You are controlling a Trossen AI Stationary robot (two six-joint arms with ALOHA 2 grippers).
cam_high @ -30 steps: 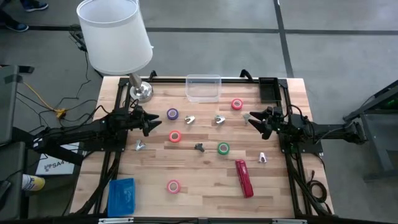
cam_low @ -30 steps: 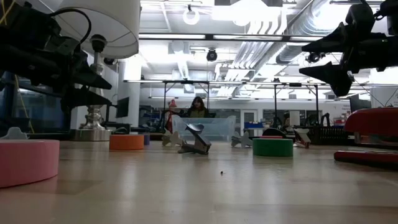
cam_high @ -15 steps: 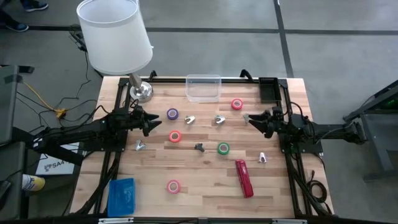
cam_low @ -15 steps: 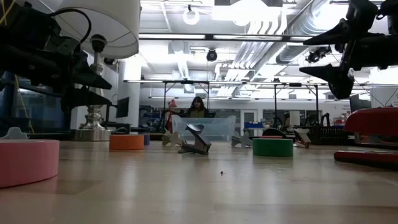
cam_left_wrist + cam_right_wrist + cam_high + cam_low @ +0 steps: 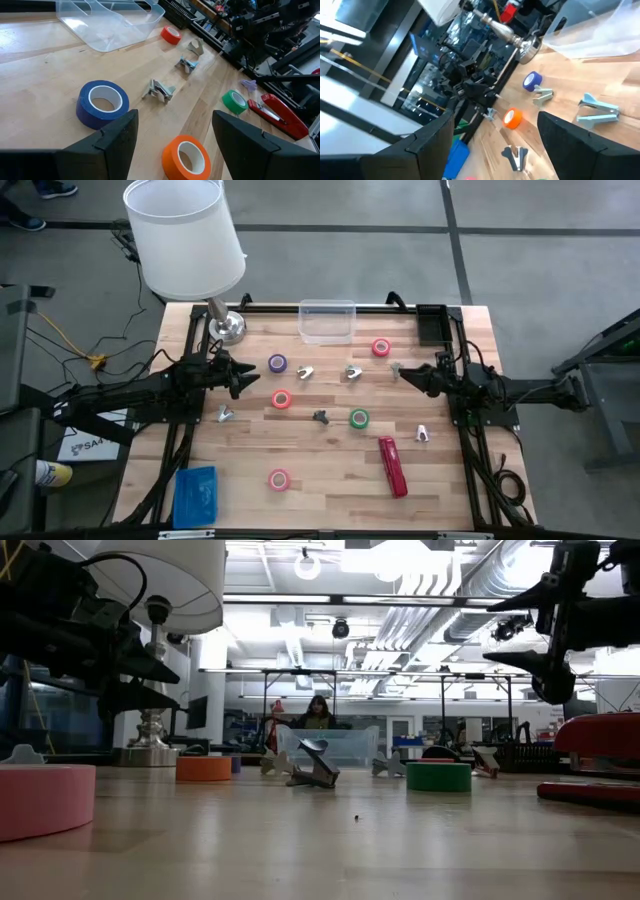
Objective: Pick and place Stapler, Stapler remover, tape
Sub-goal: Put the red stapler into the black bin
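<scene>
The right hand [image 5: 405, 372] is held spread open and empty above the right side of the desk [image 5: 330, 455], near a pink tape roll [image 5: 381, 348], while the left hand [image 5: 250, 377] is held open and empty at the left side, beside a purple tape roll [image 5: 277, 364]. The red stapler [image 5: 392, 466] is seen lying flat on the front right part of the desk, with a green tape roll [image 5: 359, 418] just behind it and a clear container [image 5: 327, 321] at the back edge.

Bright overhead lights — ceiling glare, near foreground blurred
</scene>
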